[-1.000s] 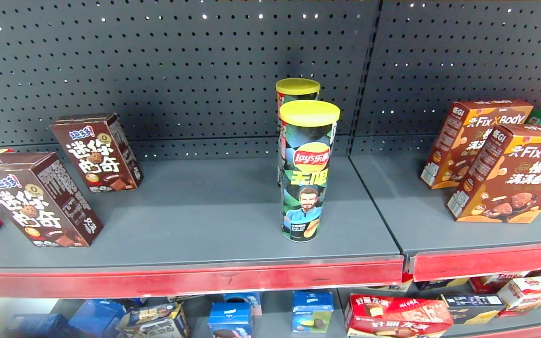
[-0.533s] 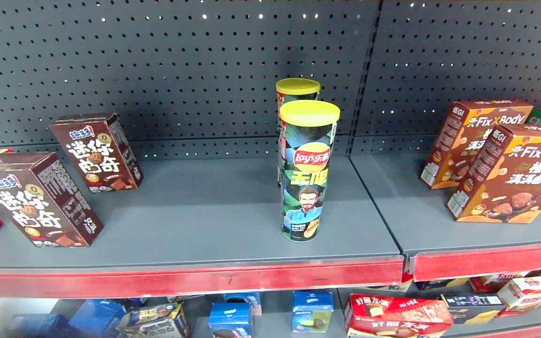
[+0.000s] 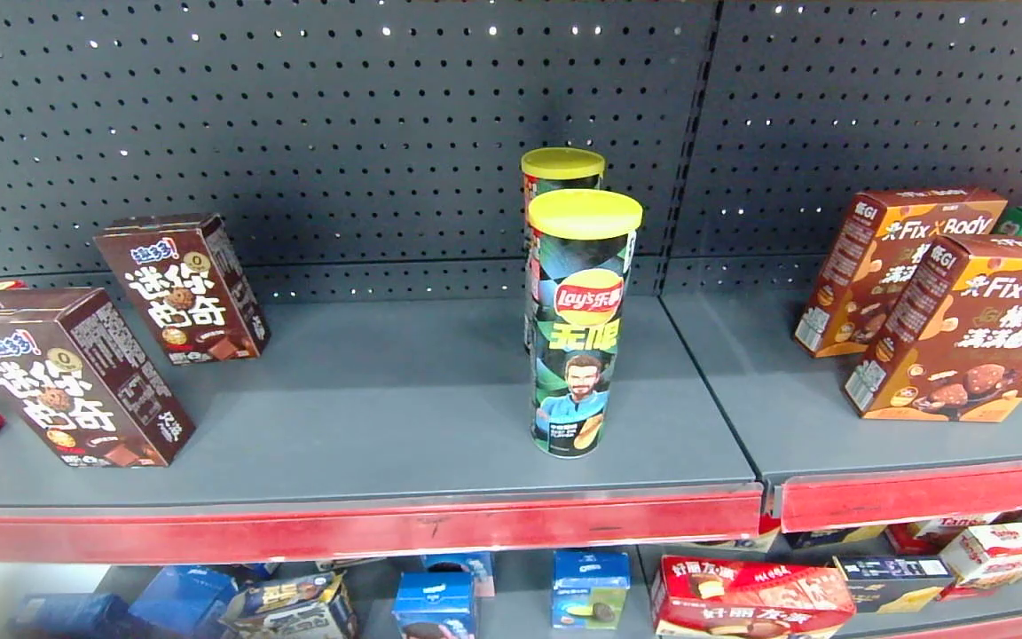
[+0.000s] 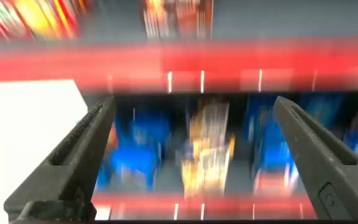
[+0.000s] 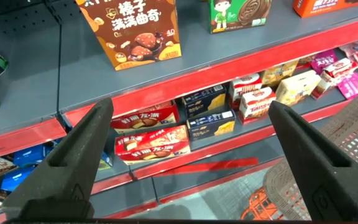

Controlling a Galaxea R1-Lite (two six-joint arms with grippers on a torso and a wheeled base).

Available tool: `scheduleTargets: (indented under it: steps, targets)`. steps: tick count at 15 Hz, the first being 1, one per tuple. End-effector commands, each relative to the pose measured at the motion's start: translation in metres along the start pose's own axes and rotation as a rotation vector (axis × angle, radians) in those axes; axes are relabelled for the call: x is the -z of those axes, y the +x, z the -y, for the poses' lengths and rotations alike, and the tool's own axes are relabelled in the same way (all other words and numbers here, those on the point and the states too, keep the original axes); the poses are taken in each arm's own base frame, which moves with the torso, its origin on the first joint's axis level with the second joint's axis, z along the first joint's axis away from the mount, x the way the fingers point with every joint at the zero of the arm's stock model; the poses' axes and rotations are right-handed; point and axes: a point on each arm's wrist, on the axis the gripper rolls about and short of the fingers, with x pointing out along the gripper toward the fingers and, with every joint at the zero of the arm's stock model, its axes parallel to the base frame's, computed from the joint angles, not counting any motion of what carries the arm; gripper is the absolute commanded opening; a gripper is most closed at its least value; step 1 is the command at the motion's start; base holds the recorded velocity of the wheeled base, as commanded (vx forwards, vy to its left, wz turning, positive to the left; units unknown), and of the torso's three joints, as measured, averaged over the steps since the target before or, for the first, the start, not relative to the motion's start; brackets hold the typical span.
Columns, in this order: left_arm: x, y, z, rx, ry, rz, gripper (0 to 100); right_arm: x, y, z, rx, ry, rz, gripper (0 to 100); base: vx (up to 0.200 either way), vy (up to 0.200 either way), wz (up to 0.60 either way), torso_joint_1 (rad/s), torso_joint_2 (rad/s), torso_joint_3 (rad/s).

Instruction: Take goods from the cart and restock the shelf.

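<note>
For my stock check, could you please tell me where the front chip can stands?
In the head view, the front chip can stands upright on the grey shelf, just before a second can, left of the orange boxes.

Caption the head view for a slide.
Two chip cans stand on the shelf, brown boxes at left, orange boxes at right.
</note>
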Motion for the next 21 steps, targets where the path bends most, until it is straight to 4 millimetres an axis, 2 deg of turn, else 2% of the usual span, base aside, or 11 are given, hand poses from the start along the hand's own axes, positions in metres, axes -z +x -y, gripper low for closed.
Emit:
scheduleTargets:
  steps: [1, 4, 12, 15, 16, 21]
  targets:
    - [0.005, 0.001, 0.0, 0.008, 0.012, -0.039, 100, 0.0, 0.0, 0.0, 0.0, 0.002, -0.001, 100, 0.0, 0.0, 0.0, 0.0, 0.0, 0.0]
    - [0.01, 0.0, 0.003, 0.104, 0.007, -0.093, 100, 0.001, -0.002, 0.001, -0.002, 0.014, 0.008, 100, 0.0, 0.0, 0.0, 0.0, 0.0, 0.0]
    - [0.009, 0.0, 0.003, 0.134, -0.018, -0.085, 100, 0.0, -0.005, 0.001, -0.005, 0.025, 0.033, 100, 0.0, 0.0, 0.0, 0.0, 0.0, 0.0]
    - [0.009, 0.0, 0.004, 0.111, -0.021, -0.087, 100, 0.0, -0.004, 0.001, -0.005, 0.025, 0.034, 100, 0.0, 0.0, 0.0, 0.0, 0.0, 0.0]
    - [0.009, 0.0, 0.006, -0.034, -0.036, -0.081, 100, 0.0, -0.005, 0.001, -0.005, 0.027, 0.039, 100, 0.0, 0.0, 0.0, 0.0, 0.0, 0.0]
    - [0.009, -0.001, 0.005, -0.012, -0.04, -0.077, 100, 0.014, -0.013, 0.006, 0.0, 0.029, 0.046, 100, 0.0, 0.0, 0.0, 0.0, 0.0, 0.0]
